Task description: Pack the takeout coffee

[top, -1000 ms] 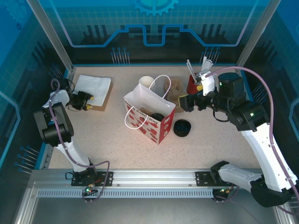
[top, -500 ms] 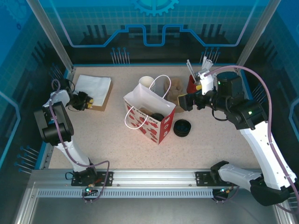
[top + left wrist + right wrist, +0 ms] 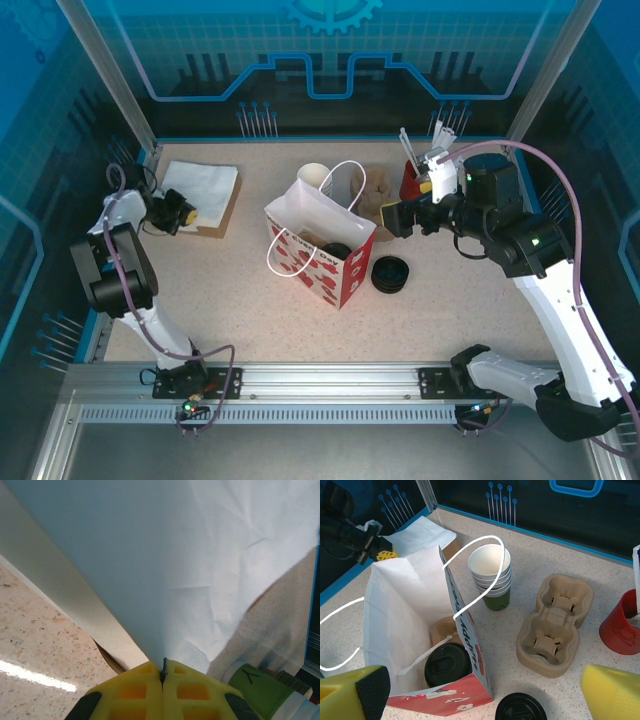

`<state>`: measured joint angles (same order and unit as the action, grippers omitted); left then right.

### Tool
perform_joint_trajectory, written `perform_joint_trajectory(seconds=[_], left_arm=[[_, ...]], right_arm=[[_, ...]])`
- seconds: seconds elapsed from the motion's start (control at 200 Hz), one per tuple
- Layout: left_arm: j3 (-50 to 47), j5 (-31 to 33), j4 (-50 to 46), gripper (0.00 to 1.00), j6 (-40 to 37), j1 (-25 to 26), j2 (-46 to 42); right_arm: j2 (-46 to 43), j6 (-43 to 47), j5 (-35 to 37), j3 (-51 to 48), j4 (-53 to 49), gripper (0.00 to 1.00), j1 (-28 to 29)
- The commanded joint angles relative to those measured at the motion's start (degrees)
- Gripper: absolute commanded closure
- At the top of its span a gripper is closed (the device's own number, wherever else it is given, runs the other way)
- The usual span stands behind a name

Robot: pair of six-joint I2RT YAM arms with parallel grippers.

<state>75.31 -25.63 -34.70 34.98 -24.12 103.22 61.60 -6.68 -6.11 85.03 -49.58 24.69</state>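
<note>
The takeout coffee, showing only its round, smooth black plastic lid, stands upright inside the white paper bag, which has a red printed base and thin cord handles. The bag stands near the middle of the speckled beige table. The right claw hangs just right of the bag, its blocky yellow fingers spread wide. At the table's far left corner, the left claw is pinched tight on a thin, creased white paper napkin.
</note>
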Motion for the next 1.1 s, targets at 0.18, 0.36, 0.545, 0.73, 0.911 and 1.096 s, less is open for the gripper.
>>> perform_joint_trajectory(seconds=[0.18, 0.36, 0.545, 0.73, 0.911, 1.096], left_arm=[[0.7, 2.0, -0.4, 1.00, -9.9, 1.0, -13.4], [2.8, 2.3, -1.4, 1.00, -19.5, 5.2, -20.9], [4.7, 3.1, -1.6, 1.00, -27.0, 10.2, -29.1], [8.7, -2.1, -1.5, 1.00, -31.2, 13.2, -34.7], [15.4, -9.6, -2.4, 1.00, -32.9, 15.9, -36.9], [21.9, -19.0, -1.3, 1.00, -32.9, 19.7, -37.1]], right_arm=[[-1.9, 1.8, 3.4, -1.8, 0.9, 0.00, -1.3], [-4.0, 5.3, 3.8, -3.8, 3.0, 0.00, -1.4], [-5.6, 9.4, 2.8, -4.9, 4.7, 0.00, -1.4], [-5.6, 12.8, 1.3, -3.6, 4.6, 0.00, -1.4], [-3.7, 13.9, -2.7, 0.0, 5.3, 0.00, -1.4], [1.0, 19.7, -12.2, 6.7, 4.7, 0.00, 0.4]])
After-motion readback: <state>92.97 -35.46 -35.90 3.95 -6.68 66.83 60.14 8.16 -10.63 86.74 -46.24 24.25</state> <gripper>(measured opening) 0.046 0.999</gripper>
